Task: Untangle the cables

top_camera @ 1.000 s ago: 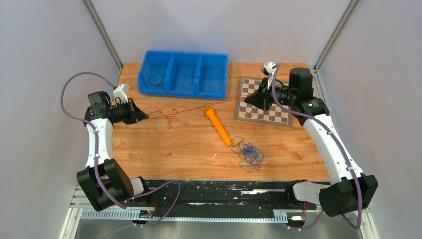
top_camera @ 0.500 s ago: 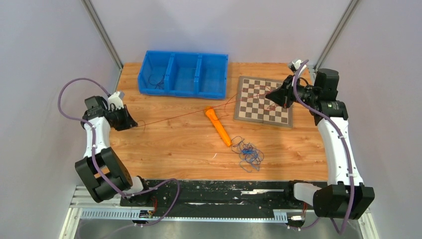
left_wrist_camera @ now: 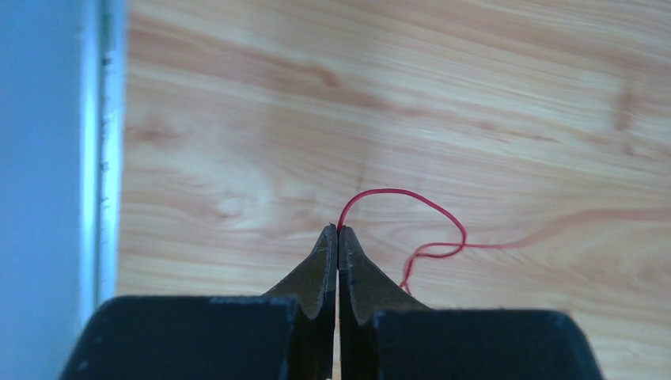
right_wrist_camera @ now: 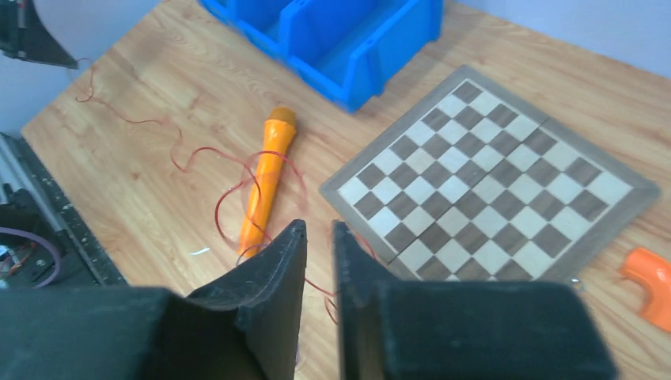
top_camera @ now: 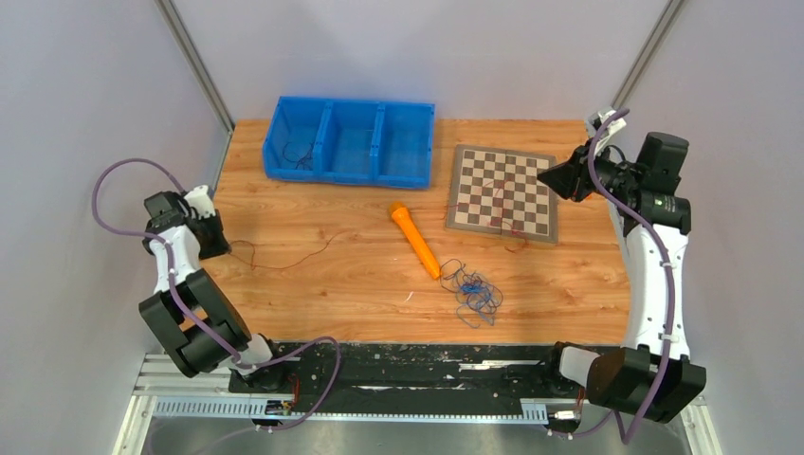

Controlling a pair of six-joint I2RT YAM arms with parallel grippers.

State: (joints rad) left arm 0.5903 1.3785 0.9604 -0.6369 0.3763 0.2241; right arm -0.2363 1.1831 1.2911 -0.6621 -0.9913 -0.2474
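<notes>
Left wrist view: my left end effector [left_wrist_camera: 338, 236] pinches one end of the red cable [left_wrist_camera: 396, 190] near the counter [left_wrist_camera: 396, 95] edge. My right end effector [right_wrist_camera: 319, 229], narrowly parted, holds nothing. Step: isolating this cable. Next: set it aside, then address the blue bunch [top_camera: 474, 294].

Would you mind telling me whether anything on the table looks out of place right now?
Yes. A thin red wire is falling loosely over the chessboard rather than lying on the bare wood. The chessboard itself sits slightly askew to the table edge. The blue wires are a knotted bunch.
</notes>
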